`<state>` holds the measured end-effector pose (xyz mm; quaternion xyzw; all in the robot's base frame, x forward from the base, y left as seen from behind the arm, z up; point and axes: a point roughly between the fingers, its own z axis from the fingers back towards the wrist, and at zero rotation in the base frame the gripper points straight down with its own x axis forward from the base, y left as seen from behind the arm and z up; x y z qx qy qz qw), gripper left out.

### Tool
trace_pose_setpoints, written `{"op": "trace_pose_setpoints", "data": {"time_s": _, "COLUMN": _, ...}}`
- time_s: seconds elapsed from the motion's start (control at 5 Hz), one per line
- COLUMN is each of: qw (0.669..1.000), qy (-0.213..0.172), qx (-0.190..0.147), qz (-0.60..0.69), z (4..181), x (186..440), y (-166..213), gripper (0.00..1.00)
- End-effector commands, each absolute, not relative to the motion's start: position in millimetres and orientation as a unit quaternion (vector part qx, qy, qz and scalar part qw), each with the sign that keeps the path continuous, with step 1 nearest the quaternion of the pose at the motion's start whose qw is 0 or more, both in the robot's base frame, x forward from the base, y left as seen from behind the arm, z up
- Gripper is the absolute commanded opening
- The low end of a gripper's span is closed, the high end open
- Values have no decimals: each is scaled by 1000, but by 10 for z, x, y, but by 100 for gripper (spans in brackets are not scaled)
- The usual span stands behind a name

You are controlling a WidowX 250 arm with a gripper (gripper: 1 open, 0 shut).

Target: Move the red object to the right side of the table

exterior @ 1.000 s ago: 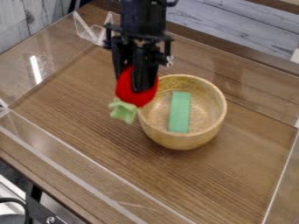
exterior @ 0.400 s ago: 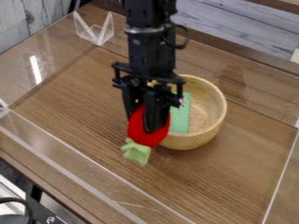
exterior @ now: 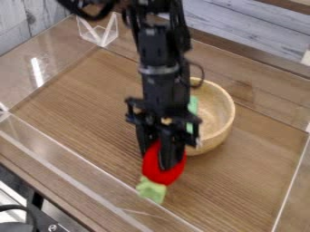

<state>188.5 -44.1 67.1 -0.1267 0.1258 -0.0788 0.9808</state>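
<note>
The red object (exterior: 161,168), a small strawberry-like toy with a pale green stem end pointing down, hangs pinched between the black fingers of my gripper (exterior: 162,159), which is shut on it. The stem end sits at or just above the dark wood-grain table (exterior: 72,127), near the front acrylic wall. My arm rises from there toward the top of the view, pointing steeply down, and covers part of the bowl behind it.
A wooden bowl (exterior: 216,113) stands just behind the gripper, with a green rectangular block (exterior: 191,107) inside, mostly hidden by the arm. Clear acrylic walls (exterior: 109,199) edge the table. A clear acrylic stand (exterior: 97,32) sits at the back left.
My gripper has carried the red object from beside the bowl's left rim down and toward the front of the table, lowering it close to the surface.
</note>
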Motion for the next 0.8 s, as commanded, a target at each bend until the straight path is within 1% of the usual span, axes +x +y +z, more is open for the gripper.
{"op": "trace_pose_setpoints", "data": {"time_s": 0.0, "qw": 983, "qy": 95, "qx": -129, "qz": -87, "z": 640, "x": 1870, "y": -526, "gripper": 0}}
{"op": "trace_pose_setpoints", "data": {"time_s": 0.2, "qw": 984, "qy": 90, "qx": -132, "qz": -84, "z": 591, "x": 1934, "y": -615, "gripper": 0}}
{"op": "trace_pose_setpoints", "data": {"time_s": 0.4, "qw": 984, "qy": 86, "qx": -136, "qz": -80, "z": 589, "x": 1993, "y": -692, "gripper": 0}}
{"op": "trace_pose_setpoints", "data": {"time_s": 0.6, "qw": 985, "qy": 77, "qx": -141, "qz": -55, "z": 565, "x": 2012, "y": -570, "gripper": 0}}
